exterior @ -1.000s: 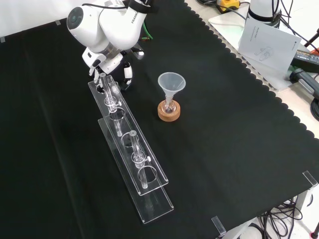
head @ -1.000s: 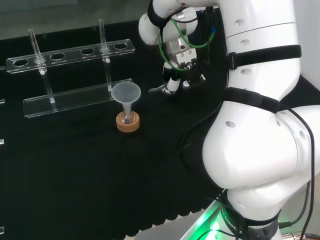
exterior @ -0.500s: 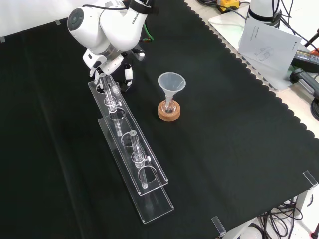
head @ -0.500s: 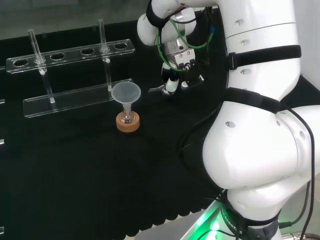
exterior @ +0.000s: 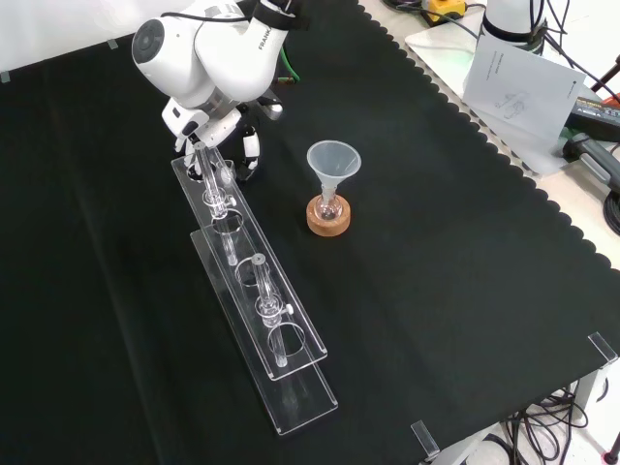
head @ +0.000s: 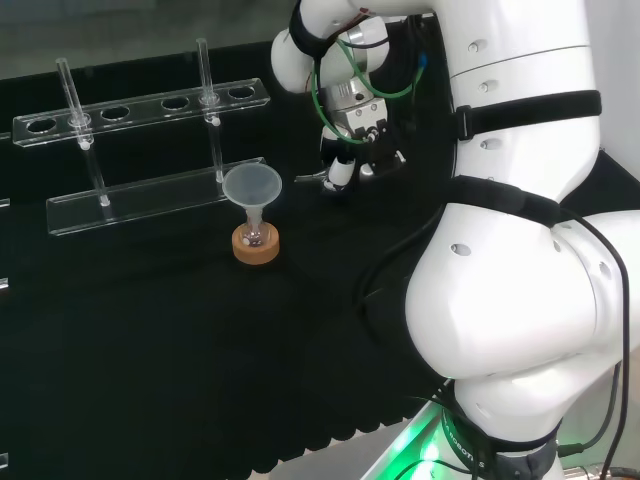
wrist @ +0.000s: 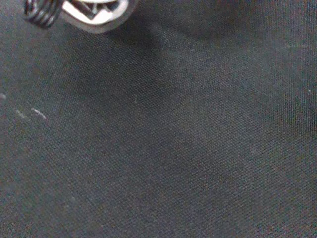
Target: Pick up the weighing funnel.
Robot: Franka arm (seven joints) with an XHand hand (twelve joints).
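In the head view my hand (head: 345,152) hangs just above the cloth, right of the big funnel, with its fingers curled downward. A small clear piece, the weighing funnel (head: 308,180), sticks out from under the fingers toward the left, and the fingers appear to be pinching it. The front view shows the hand (exterior: 242,140) below the white wrist link, beside the far end of the rack; the clear piece is hard to make out there. In the wrist view a blurred part of the hand (wrist: 94,12) hangs over black cloth.
The big funnel (head: 252,187) stands in a small flask on a cork ring (head: 256,245), also seen in the front view (exterior: 327,217). A clear test tube rack (head: 140,105) holding two tubes lies close to the hand (exterior: 257,291). Papers (exterior: 513,77) lie off the cloth.
The hand has drifted slightly left in the head view, with the clear piece staying at its fingers. The funnel and rack have not moved.
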